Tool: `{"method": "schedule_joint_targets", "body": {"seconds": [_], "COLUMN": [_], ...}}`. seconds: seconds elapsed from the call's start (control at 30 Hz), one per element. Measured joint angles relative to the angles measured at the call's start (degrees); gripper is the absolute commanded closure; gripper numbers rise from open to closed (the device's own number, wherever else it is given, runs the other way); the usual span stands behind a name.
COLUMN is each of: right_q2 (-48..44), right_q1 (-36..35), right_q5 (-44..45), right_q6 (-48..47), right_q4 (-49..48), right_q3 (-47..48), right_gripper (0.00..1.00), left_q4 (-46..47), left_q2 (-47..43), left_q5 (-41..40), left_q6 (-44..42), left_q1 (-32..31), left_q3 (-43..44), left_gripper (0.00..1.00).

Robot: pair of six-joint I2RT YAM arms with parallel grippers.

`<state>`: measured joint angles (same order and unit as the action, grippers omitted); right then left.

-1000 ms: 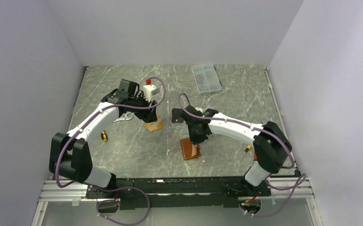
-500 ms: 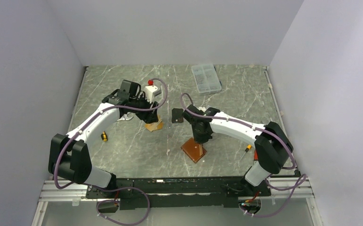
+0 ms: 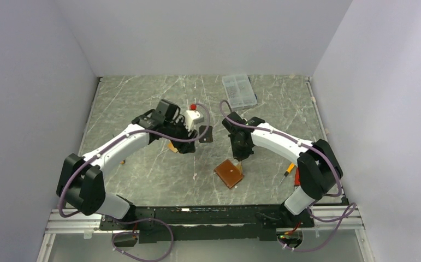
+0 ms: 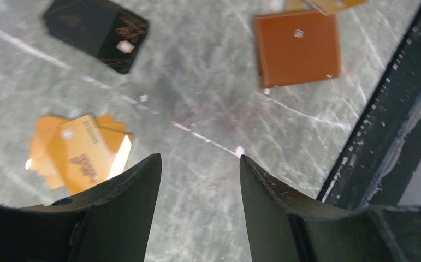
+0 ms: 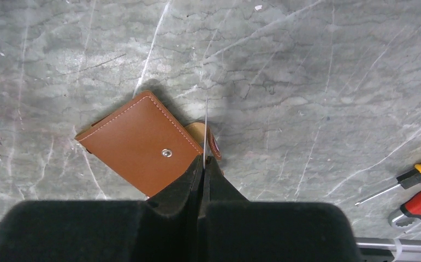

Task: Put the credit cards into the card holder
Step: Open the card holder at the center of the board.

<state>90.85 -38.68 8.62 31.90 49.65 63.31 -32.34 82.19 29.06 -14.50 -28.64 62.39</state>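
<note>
Right gripper pinches a thin card edge-on above the shut card holder, which seemingly needs opening next; left gripper hovers wide, empty.

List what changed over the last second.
Left gripper swung right toward the centre, open and empty. Right gripper drew back off the card holder, which turned and lies closed, and is still shut on a thin edge-on card. Black card and orange cards stayed put.

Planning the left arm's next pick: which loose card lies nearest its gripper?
The orange-tan card, right beside the left gripper; the black card lies clearly farther off.
</note>
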Motion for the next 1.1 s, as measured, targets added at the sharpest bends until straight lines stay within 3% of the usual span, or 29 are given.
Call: {"method": "schedule_joint_targets", "body": {"seconds": [0.23,0.63,0.77,1.0,1.07,1.1], "right_q2": [1.7,-1.7,-5.4,-11.1,-12.2,-12.7], "right_q1": [0.1,1.6,1.7,2.4,3.0,3.3], "right_q5": [0.4,0.2,-1.7,-6.2,-7.3,-7.8], "right_q6": [-1.6,-0.5,2.1,8.9,10.5,11.3], "right_q4": [-0.3,-4.8,-9.9,-22.4,-25.5,-26.9], "right_q3": [-0.1,-7.6,-12.0,-21.7,-24.4,-25.5], "right_gripper": [1.0,1.0,1.0,1.0,1.0,1.0], "left_q4": [0.0,0.0,0.2,2.9,3.7,4.2], "left_q2": [0.8,2.9,2.9,5.4,6.4,6.9], "left_q5": [1.7,3.7,3.1,-1.1,-2.6,-3.5], "left_q6": [-2.4,-6.0,-5.8,-4.6,-3.8,-3.6], "left_q1": [-8.2,-8.7,-10.7,-20.1,-22.2,-23.1], "left_q3": [-1.3,-1.3,-1.1,1.1,1.1,1.1], "left_gripper": [0.4,0.34,0.3,0.27,0.2,0.04]}}
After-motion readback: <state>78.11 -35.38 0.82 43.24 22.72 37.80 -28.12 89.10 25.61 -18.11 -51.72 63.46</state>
